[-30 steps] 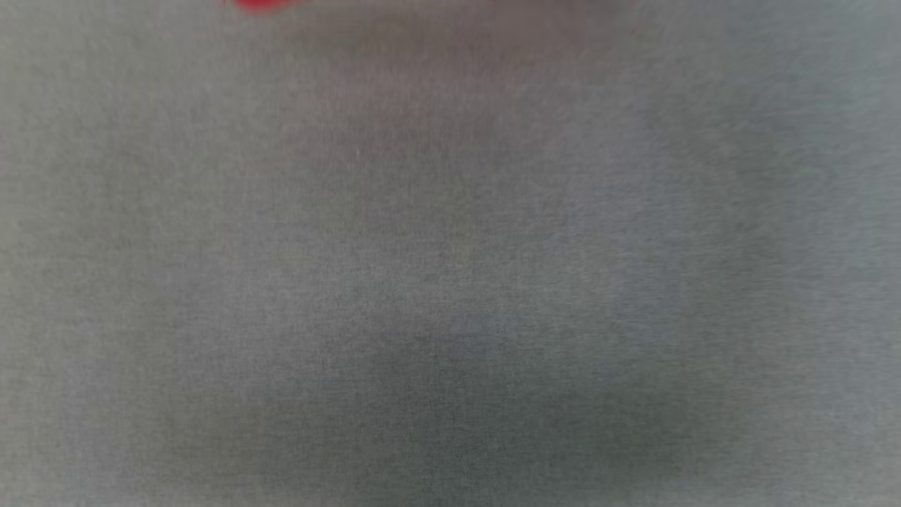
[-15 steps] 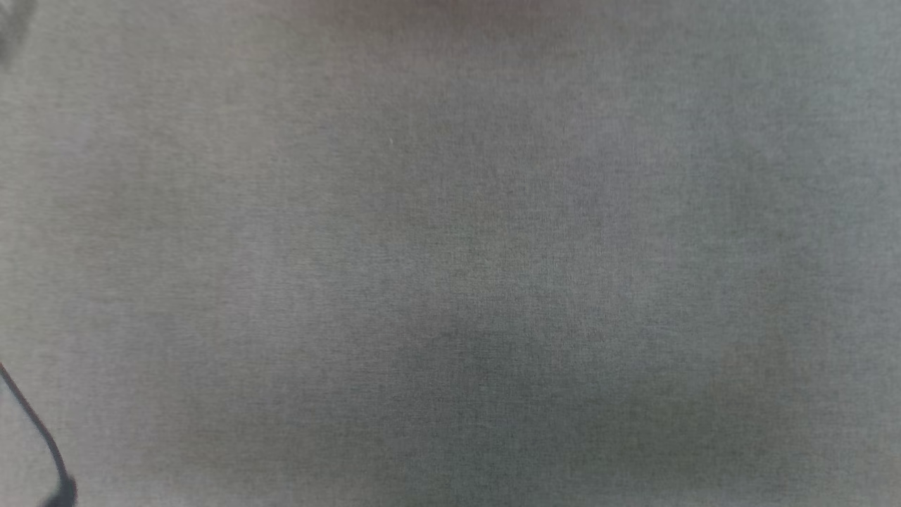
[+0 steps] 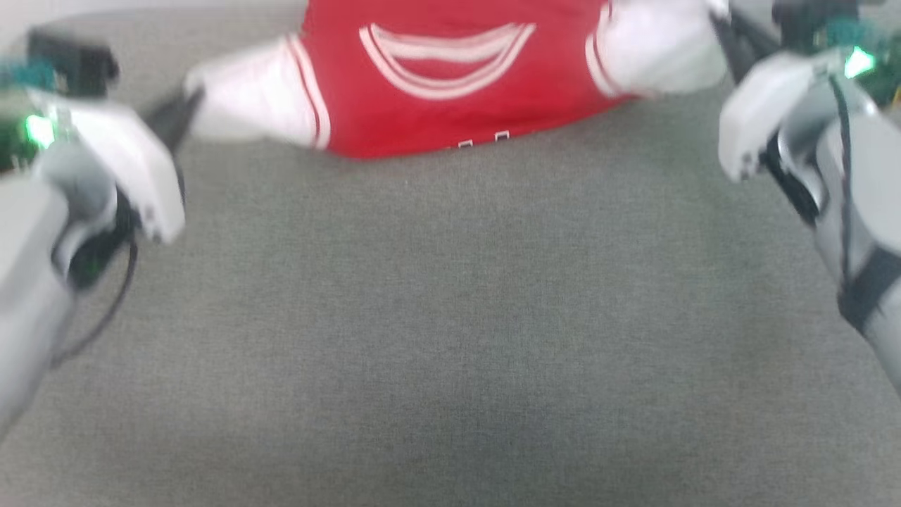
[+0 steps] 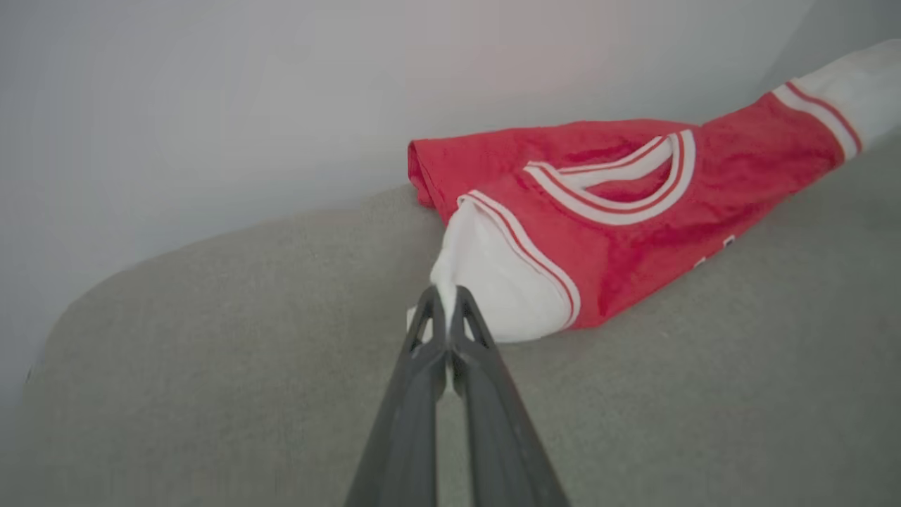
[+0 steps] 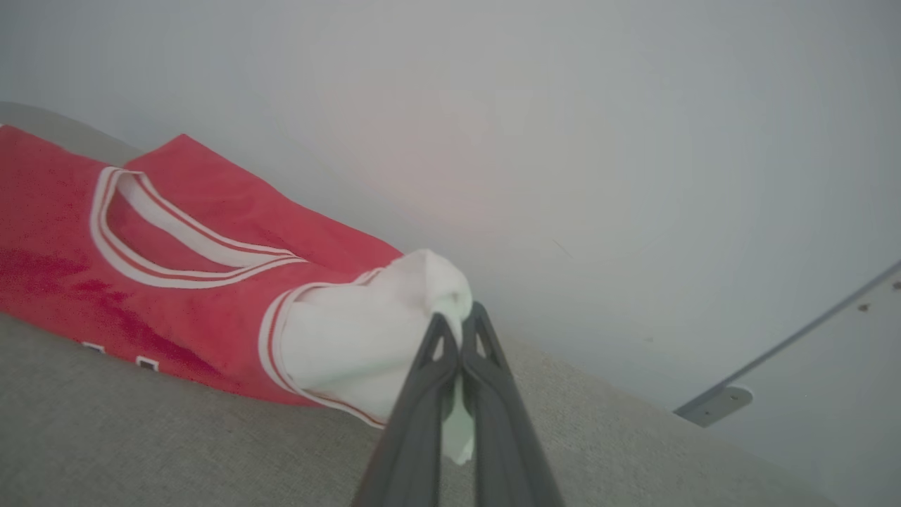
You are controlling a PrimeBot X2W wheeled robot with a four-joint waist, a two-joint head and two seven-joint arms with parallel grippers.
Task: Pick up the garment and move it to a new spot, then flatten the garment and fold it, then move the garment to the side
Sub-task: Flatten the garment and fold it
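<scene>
The garment (image 3: 450, 91), a red jersey with white sleeves and a striped collar, stretches across the far part of the grey cloth surface (image 3: 450, 317). My left gripper (image 3: 188, 105) is shut on the tip of one white sleeve (image 4: 493, 289), seen close in the left wrist view (image 4: 445, 301). My right gripper (image 3: 719, 24) is shut on the other white sleeve (image 5: 352, 345), its fingertips (image 5: 456, 320) pinching the cloth. The red body (image 4: 633, 232) sags between them, collar side up, its lower fold touching the surface. Bits of white-edged lettering (image 3: 482, 139) peek out at the fold.
A pale wall (image 4: 281, 105) rises right behind the far rim of the grey surface. A grey bracket (image 5: 712, 405) is fixed to the wall at the right. The wide near part of the surface lies in front of the garment.
The head view has shifted: before, it showed blurred grey cloth with a red scrap, then a dark cable at the left. Now the garment and both arms are in it.
</scene>
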